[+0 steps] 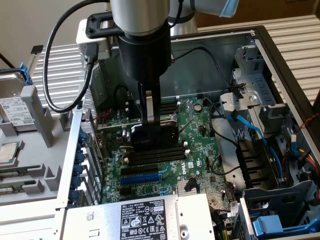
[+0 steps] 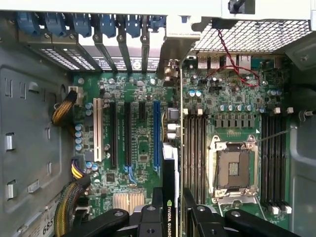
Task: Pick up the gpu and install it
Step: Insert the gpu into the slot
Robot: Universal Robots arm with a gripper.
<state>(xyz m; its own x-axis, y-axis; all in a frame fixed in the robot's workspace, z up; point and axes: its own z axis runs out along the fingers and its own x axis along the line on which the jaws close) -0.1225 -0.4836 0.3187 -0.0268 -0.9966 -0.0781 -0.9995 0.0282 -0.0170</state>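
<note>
My gripper (image 1: 151, 121) is shut on the gpu (image 1: 156, 138) inside the open computer case. The gpu is a thin green card with a black cooler block, held on edge well above the motherboard (image 1: 200, 150). In the wrist view the gpu (image 2: 169, 165) appears edge-on between my gripper (image 2: 173, 200) fingers, with a label on its black cooler. Its metal bracket (image 2: 174, 49) reaches toward the rear slot openings. The card hangs between the blue expansion slot (image 2: 156, 133) and the black memory slots (image 2: 195, 148), well above the board, not touching it.
A grey power supply (image 1: 145, 217) borders the board's near side. Drive cages (image 1: 280, 210) and blue cables (image 1: 250, 130) crowd the exterior view's right. A hard drive (image 1: 15, 107) lies outside the case on the exterior view's left. The open processor socket (image 2: 232, 168) sits beside the memory slots.
</note>
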